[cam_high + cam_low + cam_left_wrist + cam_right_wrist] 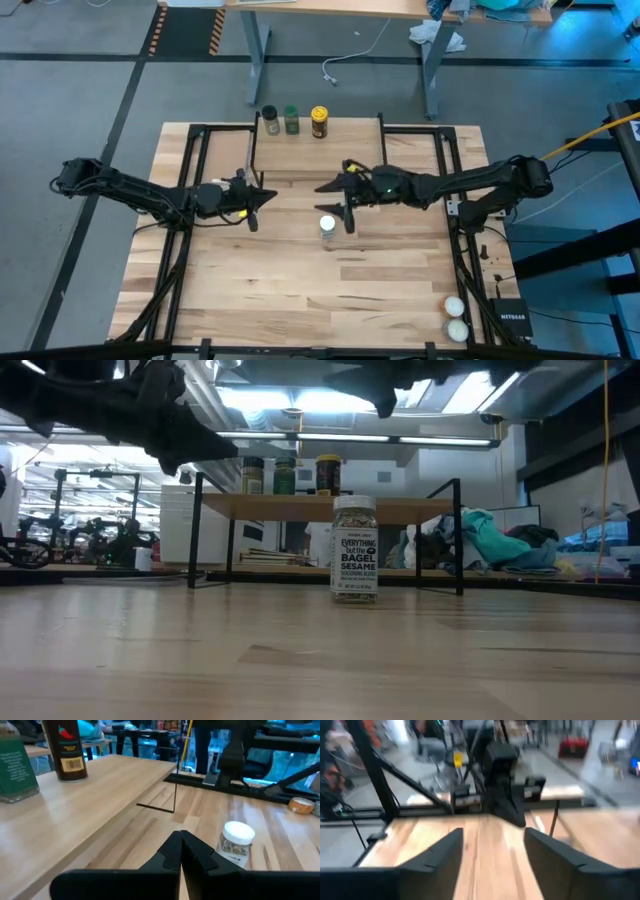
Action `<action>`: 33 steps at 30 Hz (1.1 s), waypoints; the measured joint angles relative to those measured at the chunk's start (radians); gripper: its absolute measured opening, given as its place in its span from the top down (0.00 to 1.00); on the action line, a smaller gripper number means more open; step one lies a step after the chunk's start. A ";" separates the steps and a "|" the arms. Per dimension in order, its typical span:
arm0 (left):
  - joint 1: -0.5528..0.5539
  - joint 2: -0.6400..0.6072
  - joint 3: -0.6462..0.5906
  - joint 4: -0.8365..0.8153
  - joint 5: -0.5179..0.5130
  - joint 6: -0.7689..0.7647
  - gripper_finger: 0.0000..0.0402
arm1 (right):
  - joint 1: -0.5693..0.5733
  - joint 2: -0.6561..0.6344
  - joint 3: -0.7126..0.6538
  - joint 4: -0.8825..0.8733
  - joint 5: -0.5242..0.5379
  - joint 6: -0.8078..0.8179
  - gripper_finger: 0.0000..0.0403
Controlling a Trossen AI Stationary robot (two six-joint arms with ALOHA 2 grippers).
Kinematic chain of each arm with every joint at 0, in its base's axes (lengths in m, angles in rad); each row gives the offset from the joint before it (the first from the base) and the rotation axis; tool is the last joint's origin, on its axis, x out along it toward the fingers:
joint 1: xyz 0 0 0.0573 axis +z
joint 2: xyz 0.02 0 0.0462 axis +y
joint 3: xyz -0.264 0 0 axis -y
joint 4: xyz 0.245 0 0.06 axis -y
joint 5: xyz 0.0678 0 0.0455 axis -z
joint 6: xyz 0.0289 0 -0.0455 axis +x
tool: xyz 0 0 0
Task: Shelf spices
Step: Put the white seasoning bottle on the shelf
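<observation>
Nearest the low camera you have bare worktop [300, 660], and standing upright on it, in front of the shelf [320, 508], the white-lidded jar [354, 550], label facing out. That is the one spice not yet shelved; the black-lidded jar [269, 119], the green-lidded jar [291, 119] and the amber yellow-lidded jar [319, 121] already stand in a row on the shelf board, close together toward its left half, which leaves you room to their right for the fourth. Your right gripper [347, 207] hangs just beside and above the white-lidded jar, apparently placed to take it. Its jaws stand part open, with clear worktop visible between the two fingers in the right wrist view; they hold nothing and, as far as can be judged, touch nothing. Your left gripper [262, 199] waits over the worktop near the shelf's left legs, jaws closed tip to tip on nothing.
</observation>
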 joint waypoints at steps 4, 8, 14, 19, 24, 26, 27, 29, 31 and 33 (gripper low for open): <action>-0.014 0.000 -0.032 0.033 0.000 0.008 1.00 | 0.072 0.001 0.087 -0.219 0.132 0.052 0.35; -0.017 0.000 -0.050 0.087 0.000 0.031 1.00 | 0.148 0.002 0.167 -0.369 0.285 0.116 0.29; -0.017 0.000 -0.050 0.160 0.049 0.060 1.00 | 0.206 0.006 0.225 -0.592 0.410 0.319 0.28; -0.017 0.000 -0.050 0.157 0.064 0.061 1.00 | 0.211 0.076 0.225 -0.635 0.384 0.416 0.28; -0.017 0.000 -0.050 0.159 0.064 0.073 1.00 | 0.203 0.166 0.224 -0.638 0.372 0.419 0.28; -0.017 0.000 -0.050 0.159 0.064 0.085 1.00 | 0.203 0.189 0.224 -0.639 0.373 0.431 0.28; -0.017 0.000 -0.050 0.159 0.064 0.086 1.00 | 0.203 0.195 0.224 -0.640 0.373 0.432 0.28; -0.017 0.000 -0.050 0.160 0.064 0.089 1.00 | 0.203 0.205 0.224 -0.651 0.374 0.433 0.28; -0.017 0.000 -0.050 0.159 0.064 0.092 1.00 | 0.203 0.214 0.224 -0.673 0.381 0.434 0.28; -0.016 0.000 -0.050 0.159 0.063 0.092 1.00 | 0.203 0.222 0.224 -0.705 0.397 0.433 0.28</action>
